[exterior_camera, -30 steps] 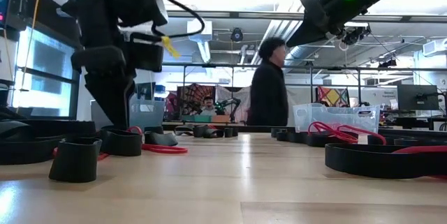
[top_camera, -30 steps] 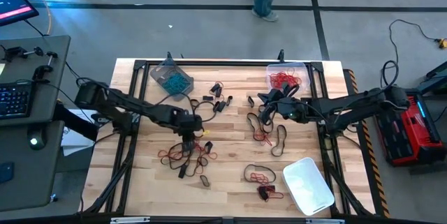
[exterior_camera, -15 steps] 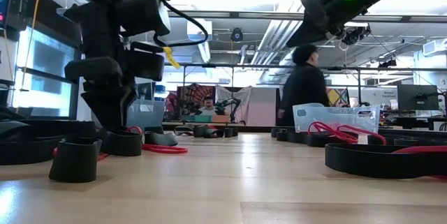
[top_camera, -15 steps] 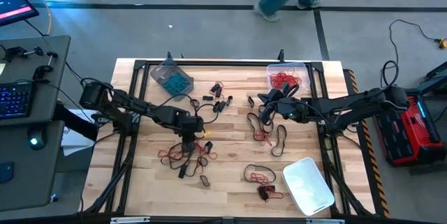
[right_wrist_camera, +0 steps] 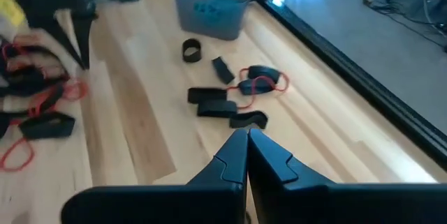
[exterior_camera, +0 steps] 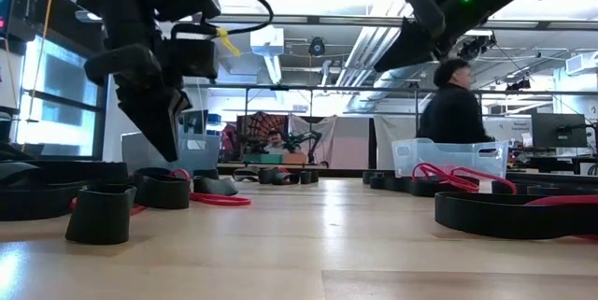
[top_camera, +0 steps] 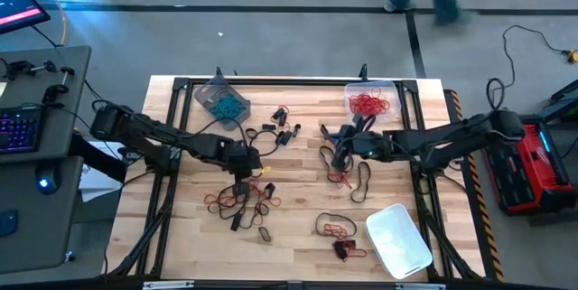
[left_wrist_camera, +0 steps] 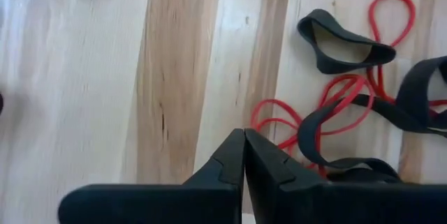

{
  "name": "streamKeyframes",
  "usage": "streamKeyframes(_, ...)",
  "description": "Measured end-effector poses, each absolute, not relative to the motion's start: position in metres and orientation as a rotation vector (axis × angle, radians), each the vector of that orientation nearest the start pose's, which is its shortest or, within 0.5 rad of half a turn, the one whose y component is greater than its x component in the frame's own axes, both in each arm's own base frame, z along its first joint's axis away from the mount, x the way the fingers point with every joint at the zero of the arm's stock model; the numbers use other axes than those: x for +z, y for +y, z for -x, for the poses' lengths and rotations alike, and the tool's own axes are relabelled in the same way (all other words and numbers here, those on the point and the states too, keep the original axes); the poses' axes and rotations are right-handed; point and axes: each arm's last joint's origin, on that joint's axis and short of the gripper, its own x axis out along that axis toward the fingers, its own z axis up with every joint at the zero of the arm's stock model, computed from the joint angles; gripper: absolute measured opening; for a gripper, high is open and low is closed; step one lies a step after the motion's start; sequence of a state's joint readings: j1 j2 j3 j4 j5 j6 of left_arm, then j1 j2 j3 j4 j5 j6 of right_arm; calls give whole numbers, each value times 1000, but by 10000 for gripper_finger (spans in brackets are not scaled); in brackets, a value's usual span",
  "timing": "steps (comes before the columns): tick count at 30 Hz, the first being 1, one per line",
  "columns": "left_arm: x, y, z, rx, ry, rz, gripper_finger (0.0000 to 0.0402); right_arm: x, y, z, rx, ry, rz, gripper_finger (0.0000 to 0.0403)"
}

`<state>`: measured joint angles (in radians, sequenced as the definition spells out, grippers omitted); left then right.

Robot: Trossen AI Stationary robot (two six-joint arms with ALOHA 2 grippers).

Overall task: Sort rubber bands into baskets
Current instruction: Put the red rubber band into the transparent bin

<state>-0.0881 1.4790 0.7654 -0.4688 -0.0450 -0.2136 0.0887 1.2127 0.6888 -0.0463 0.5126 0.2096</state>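
Observation:
Loose red and black rubber bands (top_camera: 242,201) lie in a tangle on the wooden table, with more at the middle (top_camera: 280,129) and right (top_camera: 348,177). My left gripper (top_camera: 242,184) hangs just above the tangle, pointing down, shut with nothing between its fingers (left_wrist_camera: 244,132); red and black bands (left_wrist_camera: 335,112) lie beside it. My right gripper (top_camera: 334,153) hovers shut and empty (right_wrist_camera: 246,132) over the table's middle right. The baskets stand on the table: a grey one (top_camera: 221,100) with teal bands, a clear one (top_camera: 370,100) with red bands, a whitish one (top_camera: 397,238).
Black bands (right_wrist_camera: 223,102) lie between the two grippers. More red and black bands (top_camera: 336,229) lie near the front edge beside the whitish basket. A black frame (top_camera: 289,80) runs along the table's edges. A person (exterior_camera: 453,104) walks behind the table.
My left gripper has shut its fingers, which stood open down at the tangle of bands, and has risen clear of the table with nothing in them. The bands lie where they were. The person behind the table has walked toward the right.

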Motion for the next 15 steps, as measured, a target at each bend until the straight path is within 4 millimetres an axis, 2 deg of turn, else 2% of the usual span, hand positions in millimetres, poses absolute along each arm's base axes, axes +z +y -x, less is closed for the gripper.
streamKeyframes(5,160,-27,-256,75,1193,124,20,212,17,-262,-438,536,-5,0)
streamKeyframes(15,141,-33,-259,99,1269,178,97,181,21,-284,-432,572,10,0)
